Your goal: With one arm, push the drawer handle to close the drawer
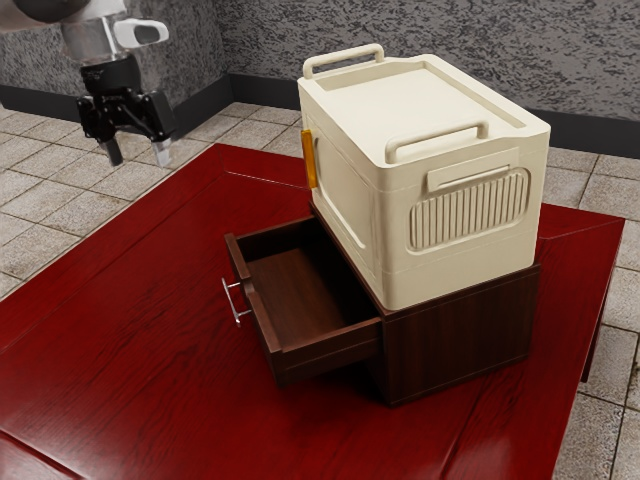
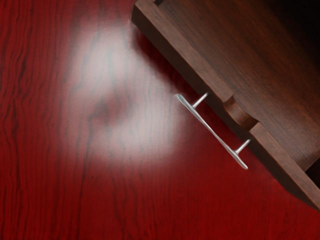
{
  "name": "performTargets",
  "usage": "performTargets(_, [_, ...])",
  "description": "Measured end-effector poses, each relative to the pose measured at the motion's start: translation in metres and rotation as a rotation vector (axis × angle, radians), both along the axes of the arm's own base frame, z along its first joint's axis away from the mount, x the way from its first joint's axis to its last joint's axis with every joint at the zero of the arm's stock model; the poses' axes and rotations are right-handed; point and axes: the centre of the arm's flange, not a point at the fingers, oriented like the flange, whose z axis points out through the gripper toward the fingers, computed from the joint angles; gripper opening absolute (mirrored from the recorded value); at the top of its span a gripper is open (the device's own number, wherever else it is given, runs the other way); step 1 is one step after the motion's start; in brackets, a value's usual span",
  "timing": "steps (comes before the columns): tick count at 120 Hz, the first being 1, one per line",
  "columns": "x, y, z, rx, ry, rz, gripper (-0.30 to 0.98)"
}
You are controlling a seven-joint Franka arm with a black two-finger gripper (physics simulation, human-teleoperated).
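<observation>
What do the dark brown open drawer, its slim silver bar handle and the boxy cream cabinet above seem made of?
Dark brown open drawer: apparently wood, satin finish, by its streaky grain.
Slim silver bar handle: likely polished metal, from its bright highlights.
Boxy cream cabinet: perhaps moulded plastic, given its rounded edges and soft sheen; painted metal is possible.

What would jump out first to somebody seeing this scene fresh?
Probably the big cream box with its raised handles, sitting on a dark wooden cabinet on a glossy red table. Next, the open, empty drawer jutting from that cabinet, a thin silver handle on its front. The black claw hangs open toward the exterior view's upper left, apart from the handle.
</observation>
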Motion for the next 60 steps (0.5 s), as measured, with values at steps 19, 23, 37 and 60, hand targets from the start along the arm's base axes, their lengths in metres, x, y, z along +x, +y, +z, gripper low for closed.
performTargets(19, [-0.030,0.010,-0.024,0.049,-0.002,-0.002,0.68])
performTargets(23, [-0.046,0.008,-0.035,0.060,0.000,-0.015,0.68])
performTargets(37, [-0.084,0.008,-0.074,0.113,-0.019,-0.067,0.67])
performTargets(60, [-0.071,-0.024,-0.142,0.212,-0.037,-0.298,0.56])
